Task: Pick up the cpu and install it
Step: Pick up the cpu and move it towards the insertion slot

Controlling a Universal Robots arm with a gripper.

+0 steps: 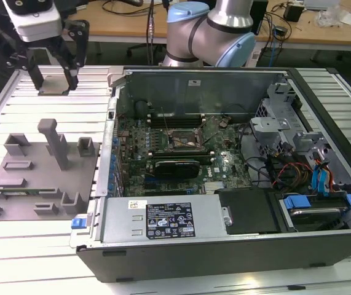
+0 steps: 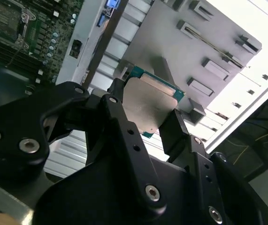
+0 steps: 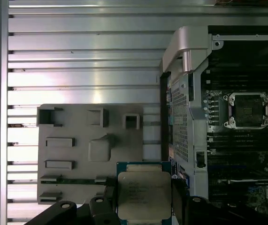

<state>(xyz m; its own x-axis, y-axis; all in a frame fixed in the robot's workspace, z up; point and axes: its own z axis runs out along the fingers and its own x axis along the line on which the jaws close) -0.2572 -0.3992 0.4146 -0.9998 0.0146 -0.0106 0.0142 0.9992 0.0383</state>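
I have my black two-fingered gripper (image 1: 55, 78) clamped on the cpu (image 3: 144, 194), a small flat square chip with a silvery metal top and a thin green rim. My fingers (image 2: 173, 129) press against two opposite edges of it and are closed only as far as its width allows. The metal face shows in both wrist views.

In the exterior view I hold the chip at the far left, in the air over the ribbed aluminium table (image 1: 27, 258), on the far side of the grey plastic fixture plate (image 1: 40, 175) with its upright blocks and slots. In the first wrist view the chip hangs over the edge of that plate, near the wall of the open black computer case (image 1: 224, 258).

The case lies on its side to the exterior view's right of the plate. The silver-framed square socket (image 1: 184, 140) sits in the middle of its green motherboard (image 1: 224, 166), well apart from the chip. My blue-and-silver arm (image 1: 209, 27) rises behind the case.
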